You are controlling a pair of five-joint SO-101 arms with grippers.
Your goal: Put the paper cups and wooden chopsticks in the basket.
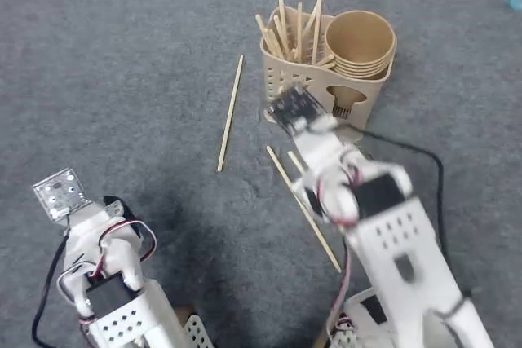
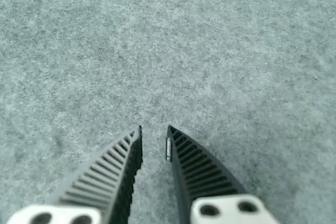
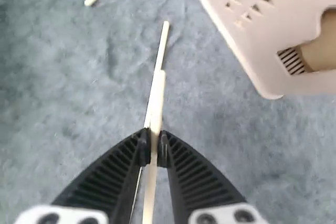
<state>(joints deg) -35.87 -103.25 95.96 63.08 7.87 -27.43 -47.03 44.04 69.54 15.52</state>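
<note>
Basket point(image 1: 363, 91): beige, perforated, upright, upper centre of the high view
Paper cups point(image 1: 360, 38): brown, nested, in its right compartment
Bundled chopsticks point(image 1: 294, 34): standing on end in its left compartment
Loose chopstick point(image 1: 230, 113): lying flat, left of the basket
Held chopstick point(image 3: 155, 103): pinched by the right gripper point(image 3: 151, 148), mid-frame

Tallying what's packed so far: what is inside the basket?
The basket holds a stack of paper cups in one compartment and standing wooden chopsticks in the other. Its walls hide their lower ends and its floor.

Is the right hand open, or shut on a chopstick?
Shut on a chopstick: the right hand clamps it between its tips in the right wrist view.
</note>
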